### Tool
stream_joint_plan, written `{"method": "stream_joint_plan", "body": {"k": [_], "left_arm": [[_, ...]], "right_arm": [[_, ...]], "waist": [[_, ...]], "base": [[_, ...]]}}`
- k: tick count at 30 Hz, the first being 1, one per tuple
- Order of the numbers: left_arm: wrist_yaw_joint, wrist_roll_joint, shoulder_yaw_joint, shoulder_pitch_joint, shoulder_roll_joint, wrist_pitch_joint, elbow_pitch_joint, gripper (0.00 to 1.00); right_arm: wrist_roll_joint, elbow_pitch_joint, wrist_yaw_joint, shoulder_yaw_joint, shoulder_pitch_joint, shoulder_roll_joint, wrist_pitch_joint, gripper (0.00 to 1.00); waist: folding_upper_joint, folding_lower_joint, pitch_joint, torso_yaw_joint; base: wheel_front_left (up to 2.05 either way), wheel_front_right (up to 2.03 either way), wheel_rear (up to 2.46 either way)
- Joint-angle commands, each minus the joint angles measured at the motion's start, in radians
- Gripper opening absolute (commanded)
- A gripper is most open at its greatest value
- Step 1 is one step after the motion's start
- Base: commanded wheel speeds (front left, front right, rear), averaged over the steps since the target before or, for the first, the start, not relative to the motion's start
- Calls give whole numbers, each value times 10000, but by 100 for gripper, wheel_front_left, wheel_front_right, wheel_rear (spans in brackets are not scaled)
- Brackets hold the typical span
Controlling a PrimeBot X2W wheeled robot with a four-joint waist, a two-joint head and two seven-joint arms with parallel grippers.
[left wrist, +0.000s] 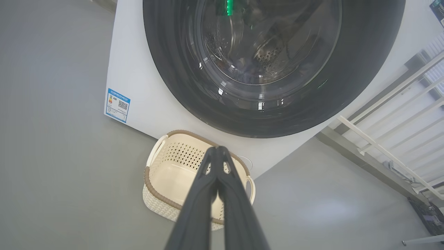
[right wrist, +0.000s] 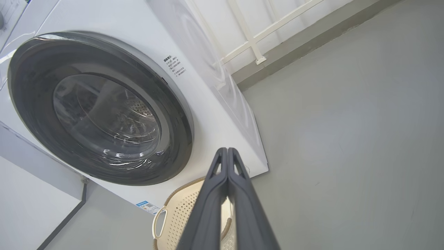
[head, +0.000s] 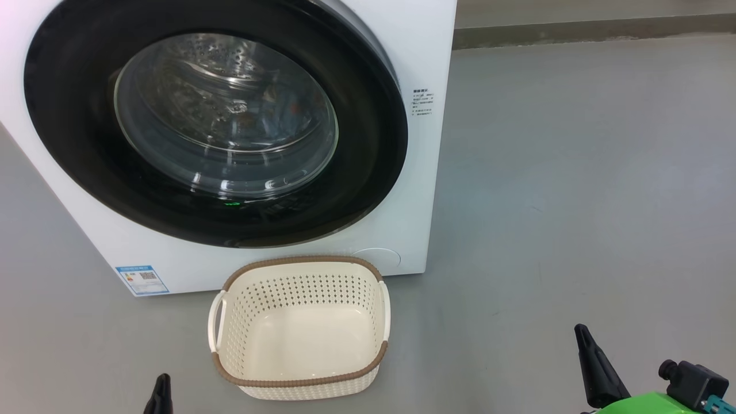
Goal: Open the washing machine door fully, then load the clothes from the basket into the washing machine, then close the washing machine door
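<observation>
— Grey floor (head: 575,172), bare, runs from under my arms up to the white washing machine (head: 422,190). What do you want first?

— Which step are you on?

— By my reading, the last one. The washing machine door (head: 75,144) sits flat against the front, black rim all round, with no gap that I can make out. Whether the latch has caught I cannot tell from here.

— And the basket?

— The basket (head: 302,260) stands on the floor just ahead of my left gripper (left wrist: 217,150), a little to its right, and ahead-left of my right gripper (right wrist: 227,151). Nothing lies in it; I see its plain bottom.

— So the clothes are in the drum?

— I judge so, but the glass gives me only reflections and dim shapes, so I cannot confirm them.

— Grippers?

— Both have their fingers pressed together, tip to tip, pinching nothing. They hang low, short of the basket, with the machine beyond it.

— Next move?

— If the door is not latched, a firm push on the black rim with closed fingertips. Otherwise I would leave it alone.
</observation>
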Motion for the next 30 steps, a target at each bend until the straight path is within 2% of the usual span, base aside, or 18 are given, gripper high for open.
{"method": "stream_joint_plan", "body": {"k": [1, 30], "left_arm": [[-6, -275, 197, -503, 103, 62, -163, 0], [-10, -3435, 446, -1098, 95, 916, 79, 0]], "right_arm": [[263, -203, -20, 34, -414, -115, 73, 0], [3658, -59, -33, -156, -773, -158, 900, 0]], "waist": [[0, -1, 2, -2], [0, -1, 77, -75]], "base": [[0, 0, 0], [0, 0, 0]]}}
